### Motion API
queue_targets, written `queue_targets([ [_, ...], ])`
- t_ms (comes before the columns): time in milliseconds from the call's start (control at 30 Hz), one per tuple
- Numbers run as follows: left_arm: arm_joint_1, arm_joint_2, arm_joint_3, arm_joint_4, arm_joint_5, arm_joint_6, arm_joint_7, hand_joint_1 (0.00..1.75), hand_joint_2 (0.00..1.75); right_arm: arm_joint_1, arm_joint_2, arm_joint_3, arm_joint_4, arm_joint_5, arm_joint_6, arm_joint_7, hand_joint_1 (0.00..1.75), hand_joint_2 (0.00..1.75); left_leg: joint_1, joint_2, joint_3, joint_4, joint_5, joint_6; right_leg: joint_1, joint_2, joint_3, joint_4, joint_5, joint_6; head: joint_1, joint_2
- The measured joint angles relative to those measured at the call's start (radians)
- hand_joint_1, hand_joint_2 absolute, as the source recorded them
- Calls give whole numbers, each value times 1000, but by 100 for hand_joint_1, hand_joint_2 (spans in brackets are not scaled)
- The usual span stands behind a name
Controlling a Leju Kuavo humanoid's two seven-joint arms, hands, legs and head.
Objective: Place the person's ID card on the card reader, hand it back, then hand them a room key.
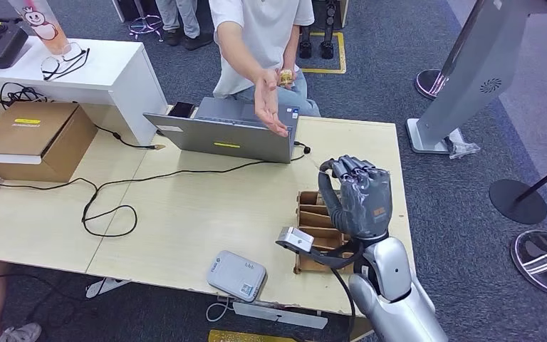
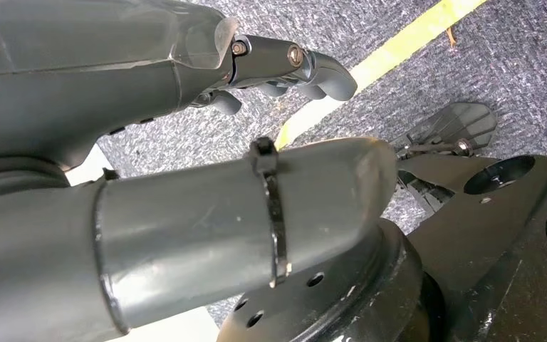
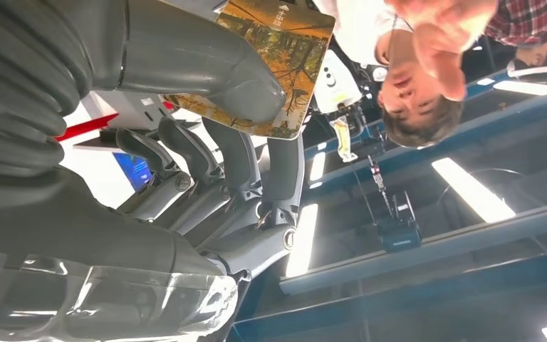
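Room key card [image 3: 271,68], printed with an orange autumn-forest picture, pinched between thumb and fingers of the right hand [image 1: 360,196]; in the right wrist view the thick thumb lies across the card face and the darker fingers [image 3: 285,171] press its far side. Right hand is raised above the right end of the table [image 1: 185,214], back of the hand toward the head camera, over a brown slotted card holder [image 1: 317,228] that sits near the right front edge. Person's hand [image 1: 269,100] reaches over the far edge, palm open and up, above a grey laptop [image 1: 228,132], apart from the robot's hand; their other hand holds a small yellowish object, too small to tell what. Grey card reader [image 1: 236,275] lies flat at the front edge, just left of the card holder. Black cable [image 1: 107,199] loops across the table's left half. Cardboard box [image 1: 32,139] at the left end; white counter [image 1: 107,68] behind it with glasses [image 1: 64,63] on top. Left hand [image 2: 185,142] hangs low over grey carpet with a yellow floor line [image 2: 392,53], fingers open, nothing in them.
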Motion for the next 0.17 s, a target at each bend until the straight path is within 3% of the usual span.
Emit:
queue_targets([
  [167,-4,0,-10,0,-1,-1,8,0,0,-30,21,5,25,-5,4,-1,175,175,0,0,0,0,0,0,0,0,0,0,0,0,0,0],
])
